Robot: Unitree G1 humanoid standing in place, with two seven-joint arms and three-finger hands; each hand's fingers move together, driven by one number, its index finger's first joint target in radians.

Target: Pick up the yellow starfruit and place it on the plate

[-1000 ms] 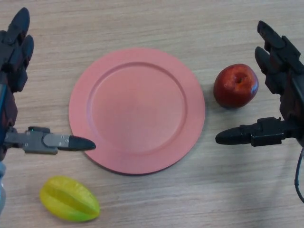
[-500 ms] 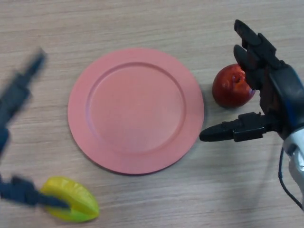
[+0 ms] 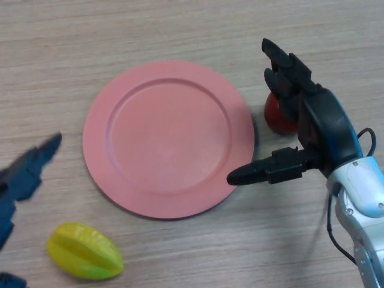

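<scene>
Starfruit [image 3: 84, 251] lying on tabletop [image 3: 180, 252], lower left, below pink plate [image 3: 168, 138] | left hand [image 3: 24, 177] hovering above it, fingers unclear | right hand [image 3: 300, 114] spreading wide, hiding red apple [image 3: 277, 114]

Even, soft light; faint shadows; left hand [image 3: 24, 174] motion-smeared

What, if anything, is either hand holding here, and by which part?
Nothing is held. The yellow starfruit lies free on the wooden table; the left hand and right hand are both open and empty.
</scene>
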